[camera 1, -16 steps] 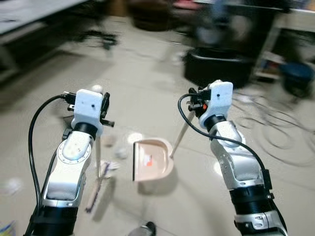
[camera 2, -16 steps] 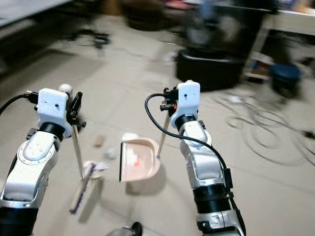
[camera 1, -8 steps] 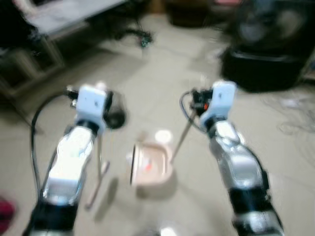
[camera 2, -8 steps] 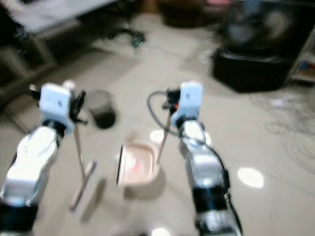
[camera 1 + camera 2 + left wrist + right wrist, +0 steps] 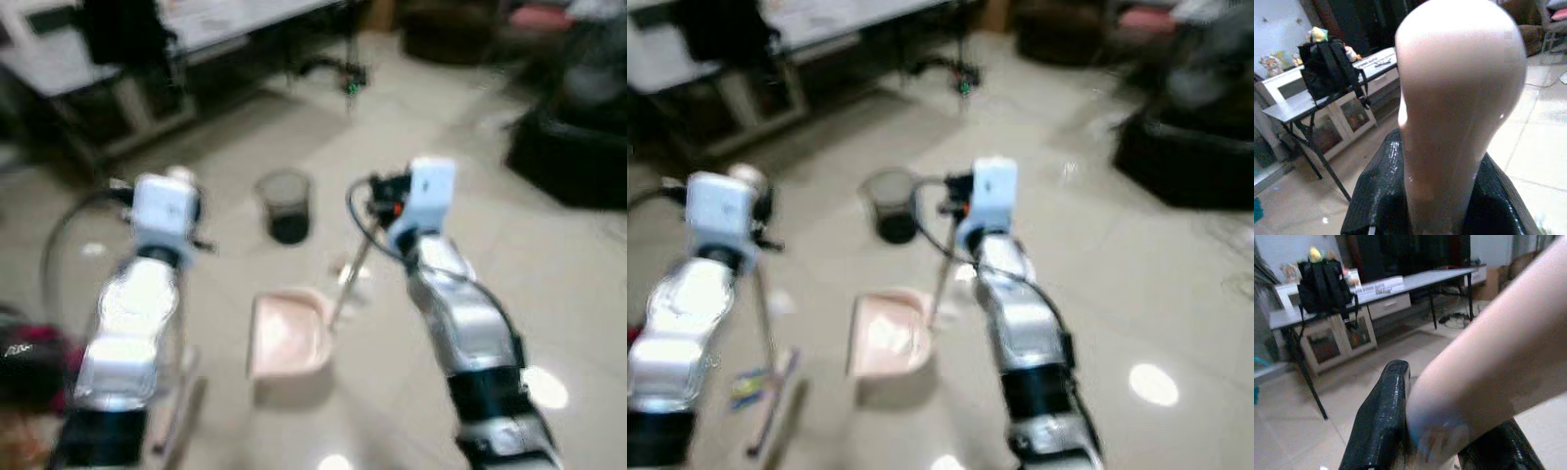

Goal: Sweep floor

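My left gripper (image 5: 192, 235) is shut on the pale broom handle (image 5: 764, 318), which runs down to the broom head (image 5: 772, 406) on the floor at my left. In the left wrist view the handle's rounded top (image 5: 1459, 98) stands between the black fingers (image 5: 1378, 196). My right gripper (image 5: 380, 204) is shut on the dustpan's long handle (image 5: 348, 279). The pink dustpan (image 5: 286, 338) sits low between my arms. In the right wrist view the handle (image 5: 1484, 367) is pressed against a black finger (image 5: 1382, 416). The picture is blurred.
A dark waste bin (image 5: 285, 206) stands on the tiled floor ahead of the dustpan. A grey table (image 5: 225, 24) with a black backpack (image 5: 1332, 73) lies far left. A black bulky object (image 5: 578, 147) sits far right. A coloured scrap (image 5: 749, 385) lies by the broom.
The camera has swung to the left, so the whole scene shifted. The waste bin has come into view ahead. Both grippers keep their hold on broom and dustpan.
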{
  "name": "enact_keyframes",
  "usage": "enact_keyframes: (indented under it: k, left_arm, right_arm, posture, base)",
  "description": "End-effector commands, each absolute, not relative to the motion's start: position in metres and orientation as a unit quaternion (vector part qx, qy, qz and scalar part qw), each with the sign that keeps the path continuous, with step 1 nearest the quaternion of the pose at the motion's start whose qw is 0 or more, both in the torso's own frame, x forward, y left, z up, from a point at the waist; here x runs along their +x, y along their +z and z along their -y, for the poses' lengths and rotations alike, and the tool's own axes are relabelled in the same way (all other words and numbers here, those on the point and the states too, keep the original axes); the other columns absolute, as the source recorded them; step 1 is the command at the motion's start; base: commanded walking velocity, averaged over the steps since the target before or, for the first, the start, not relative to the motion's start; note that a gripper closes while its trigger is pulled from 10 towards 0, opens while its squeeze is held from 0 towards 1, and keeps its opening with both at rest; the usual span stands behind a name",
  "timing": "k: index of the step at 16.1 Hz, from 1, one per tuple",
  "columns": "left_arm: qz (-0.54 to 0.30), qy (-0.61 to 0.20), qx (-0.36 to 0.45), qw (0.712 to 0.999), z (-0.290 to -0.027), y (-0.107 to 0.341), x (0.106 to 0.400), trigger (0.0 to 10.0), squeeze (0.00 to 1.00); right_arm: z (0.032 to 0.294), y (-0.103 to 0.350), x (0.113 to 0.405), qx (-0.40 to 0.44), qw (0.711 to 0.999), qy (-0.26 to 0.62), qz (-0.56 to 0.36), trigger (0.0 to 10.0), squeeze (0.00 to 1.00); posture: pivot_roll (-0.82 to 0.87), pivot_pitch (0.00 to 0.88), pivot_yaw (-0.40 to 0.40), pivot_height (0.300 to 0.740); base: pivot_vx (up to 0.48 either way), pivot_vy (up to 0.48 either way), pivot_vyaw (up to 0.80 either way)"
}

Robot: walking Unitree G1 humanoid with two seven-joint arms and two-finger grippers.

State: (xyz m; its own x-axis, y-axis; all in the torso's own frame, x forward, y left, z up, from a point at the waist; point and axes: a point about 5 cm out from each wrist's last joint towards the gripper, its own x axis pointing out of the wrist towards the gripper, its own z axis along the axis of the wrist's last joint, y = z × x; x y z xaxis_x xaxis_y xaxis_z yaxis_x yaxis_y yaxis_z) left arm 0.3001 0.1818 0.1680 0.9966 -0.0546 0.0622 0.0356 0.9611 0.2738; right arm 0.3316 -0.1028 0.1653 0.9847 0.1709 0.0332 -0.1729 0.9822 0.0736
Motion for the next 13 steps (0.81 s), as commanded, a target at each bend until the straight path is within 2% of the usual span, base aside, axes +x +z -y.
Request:
enact_keyframes:
  k: [1,4,6,10,12,13]
  left_arm:
    - [0.054,-0.009,0.143,0.988,-0.186,0.178,0.302,10.0,0.0]
    - [0.055,-0.007,0.14,0.989,-0.185,0.176,0.301,10.0,0.0]
    - [0.054,-0.007,0.138,0.989,-0.182,0.174,0.299,10.0,0.0]
    - [0.054,-0.008,0.133,0.99,-0.178,0.171,0.297,10.0,0.0]
    - [0.057,-0.009,0.158,0.986,-0.176,0.172,0.297,10.0,0.0]
    - [0.062,-0.015,0.176,0.982,-0.173,0.173,0.297,10.0,0.0]
  right_arm:
    - [0.103,0.179,0.333,0.017,0.995,0.083,0.053,10.0,0.0]
    - [0.107,0.175,0.333,-0.011,0.996,0.058,0.06,10.0,0.0]
    - [0.103,0.175,0.331,-0.008,0.994,0.093,0.052,10.0,0.0]
    - [0.104,0.173,0.329,0.006,0.994,0.097,0.051,10.0,0.0]
    - [0.104,0.17,0.329,0.012,0.994,0.1,0.048,10.0,0.0]
    - [0.104,0.169,0.328,0.024,0.994,0.099,0.045,10.0,0.0]
  posture:
    - [0.0,0.0,0.041,0.74]
    - [0.0,0.0,0.031,0.74]
    - [0.01,0.0,0.016,0.74]
    - [0.01,0.0,0.002,0.74]
    - [0.01,0.0,0.002,0.74]
    - [0.02,0.0,0.007,0.74]
  base:
    - [0.0,0.472,0.0]
    - [0.0,0.472,0.0]
    - [0.0,0.472,0.0]
    - [0.0,0.473,0.0]
    - [0.0,0.0,0.0]
    - [0.0,-0.48,0.0]
